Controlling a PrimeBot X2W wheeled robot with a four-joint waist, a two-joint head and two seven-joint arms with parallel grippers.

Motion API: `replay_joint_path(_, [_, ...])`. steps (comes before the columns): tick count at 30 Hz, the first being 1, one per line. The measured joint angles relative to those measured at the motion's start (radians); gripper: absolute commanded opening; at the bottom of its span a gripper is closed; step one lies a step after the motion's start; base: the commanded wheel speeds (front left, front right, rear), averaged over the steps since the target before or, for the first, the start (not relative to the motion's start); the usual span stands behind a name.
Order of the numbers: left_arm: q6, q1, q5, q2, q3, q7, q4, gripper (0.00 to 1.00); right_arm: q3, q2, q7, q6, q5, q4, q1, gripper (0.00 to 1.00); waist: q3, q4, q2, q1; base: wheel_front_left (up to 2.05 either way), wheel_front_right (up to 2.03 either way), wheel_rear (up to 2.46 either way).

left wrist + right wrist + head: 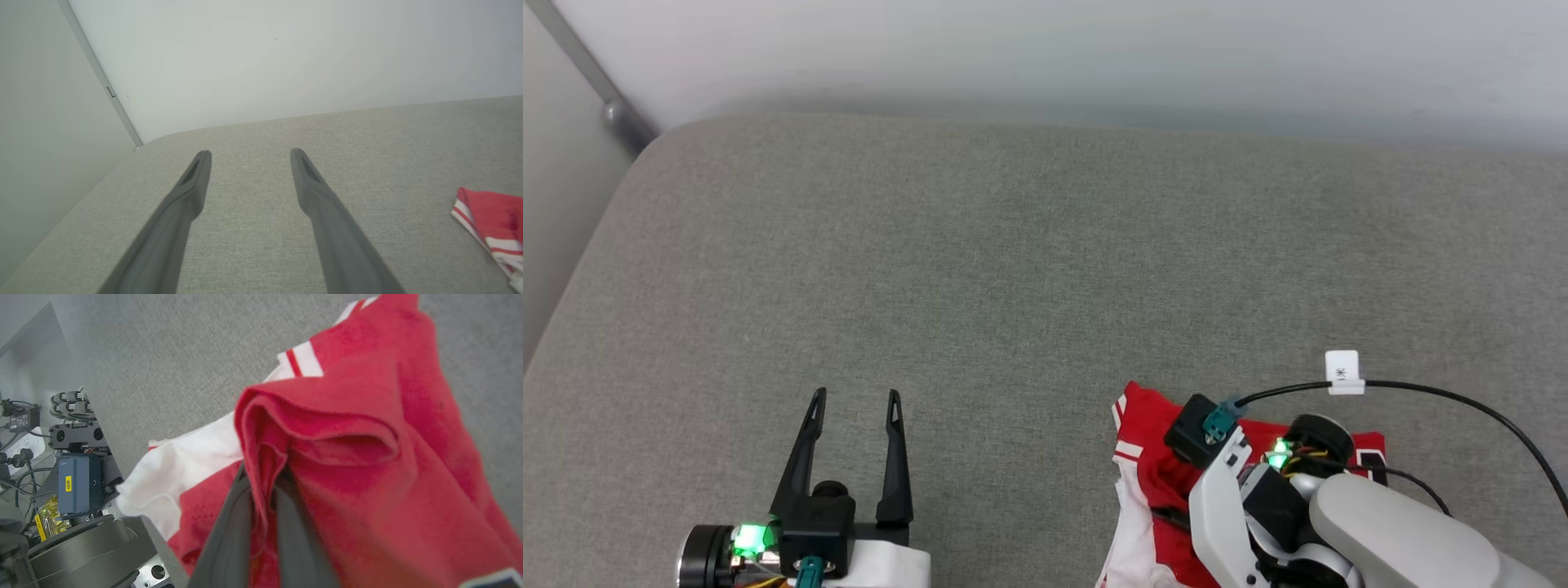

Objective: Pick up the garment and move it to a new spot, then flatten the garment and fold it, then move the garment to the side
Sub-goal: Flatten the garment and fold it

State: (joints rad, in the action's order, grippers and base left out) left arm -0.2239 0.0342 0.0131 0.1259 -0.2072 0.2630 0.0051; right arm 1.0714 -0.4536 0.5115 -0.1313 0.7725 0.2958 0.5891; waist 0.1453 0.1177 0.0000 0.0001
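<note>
At the near right edge of the grey upholstered cushion [1013, 245], the red jersey T-shirt [1147, 461] is lying crumpled, one white sleeve with its red-and-white striped trim spilling toward the robot. The right gripper [263, 477] is pinching a raised ridge of the red fabric [367, 457], its two dark fingers closed tight with the cloth bunching and arching over their tips. Taking the shirt by a fold near its middle seems meant to give a firm hold for lifting the whole heap at once, so this is probably the start of carrying it to a new spot. The near edge of the cushion just to the left of the shirt looks like the likely landing place.

The left gripper [856, 394] is waiting well apart from the shirt at the lower left, fingers spread wide and holding nothing, hovering over bare cushion [251, 152]. From there the striped sleeve edge [490, 216] is just peeking in at the right, so this arm is probably being kept clear until flattening calls for two hands.

As for writing, a white tag [1342, 371] is clipping onto the black cable over the right wrist, and its small dark mark looks like an asterisk. Beside the cushion, a blue-grey box [75, 484] is carrying a yellow sticker [68, 483] with sideways digits that appear to read "008". A dark, white-edged bit of print at the shirt's lower corner is cut off and unreadable.
</note>
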Motion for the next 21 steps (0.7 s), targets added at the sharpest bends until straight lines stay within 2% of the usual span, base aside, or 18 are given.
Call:
replay_joint_path(1, [0.0,0.004,0.0,0.0,0.003,0.0,0.001,1.0,0.004,-0.002,-0.023,0.0,0.001,-0.001,0.007,0.76,-0.006,-0.003,0.0,0.0,0.0,0.0,0.0])
replay_joint_path(2, [0.0,0.008,0.0,0.001,0.006,0.0,0.002,1.0,0.003,-0.008,-0.048,0.0,0.001,-0.007,0.013,1.0,-0.012,-0.006,0.0,0.0,0.0,0.0,0.0])
replay_joint_path(7, [0.001,0.032,0.002,0.004,0.019,0.0,0.002,1.0,-0.061,-0.075,-0.198,0.0,-0.022,-0.075,0.037,1.0,-0.051,-0.029,0.0,0.0,0.0,0.0,0.0])
replay_joint_path(12, [0.004,0.055,0.008,0.006,0.032,0.0,-0.004,1.0,-0.24,-0.139,-0.373,0.0,-0.119,-0.1,0.032,1.0,-0.082,-0.063,0.0,-0.0001,0.0,0.0,0.0])
replay_joint_path(16, [0.01,0.072,0.009,0.006,0.043,0.0,-0.008,1.0,-0.437,-0.127,-0.509,0.0,-0.226,-0.068,-0.03,1.0,-0.104,-0.088,0.0,-0.0001,0.0,0.0,0.0])
replay_joint_path(21, [0.022,0.088,0.01,0.005,0.049,0.0,-0.01,1.0,-0.665,-0.044,-0.649,0.0,-0.379,-0.026,-0.156,1.0,-0.13,-0.108,0.0,-0.0001,0.0,0.0,0.0])
